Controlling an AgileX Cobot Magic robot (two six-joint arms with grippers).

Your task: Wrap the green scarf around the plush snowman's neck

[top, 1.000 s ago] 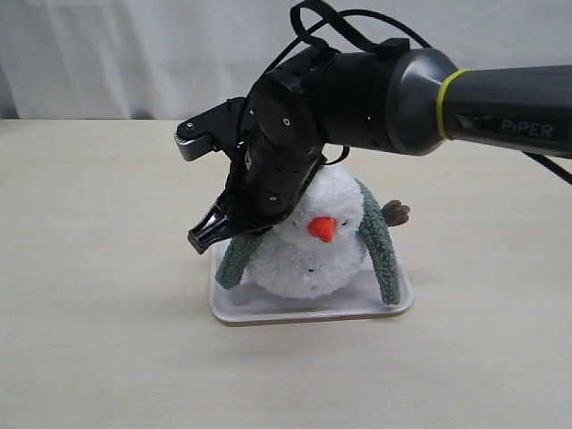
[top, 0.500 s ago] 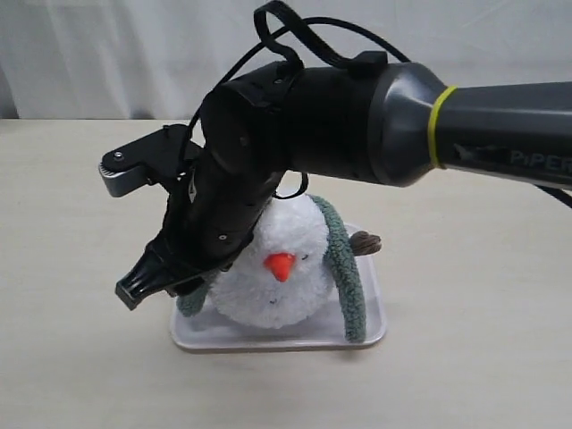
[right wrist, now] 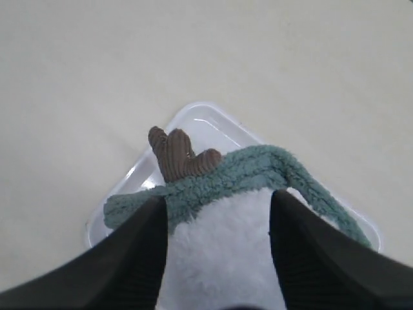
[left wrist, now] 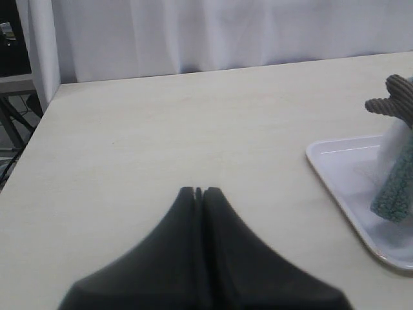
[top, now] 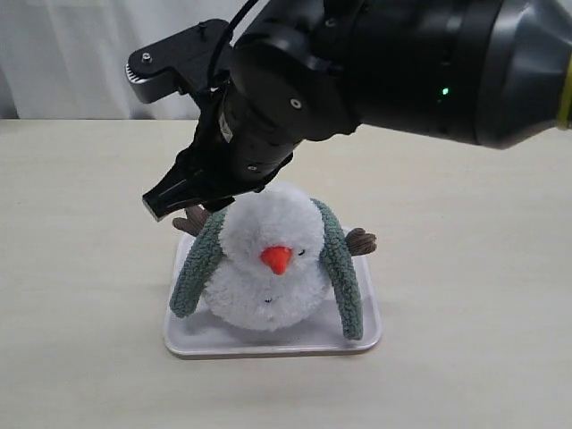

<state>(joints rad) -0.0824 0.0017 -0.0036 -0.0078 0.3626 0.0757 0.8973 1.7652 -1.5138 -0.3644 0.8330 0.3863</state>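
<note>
The plush snowman [top: 268,259] sits on a white tray [top: 268,344], its orange nose facing the camera. The green scarf [top: 198,268] is draped behind its head, with one end hanging down each side of the body. My right gripper [top: 179,197] hovers just above and left of the head, open and holding nothing. In the right wrist view its fingers [right wrist: 135,258] straddle the white plush [right wrist: 219,258], with the scarf [right wrist: 245,171] and a brown twig arm [right wrist: 177,155] beyond them. My left gripper [left wrist: 199,191] is shut and empty over bare table, away from the tray [left wrist: 335,187].
The tray stands on a pale wooden table [top: 80,268] in front of a white curtain [top: 71,54]. The right arm's thick black body [top: 402,63] fills the space above the snowman. The table's edge [left wrist: 39,129] shows in the left wrist view.
The right gripper has opened, let go of the scarf's left end and risen above the snowman's head. That end now hangs free. The tray and snowman appear further left and nearer.
</note>
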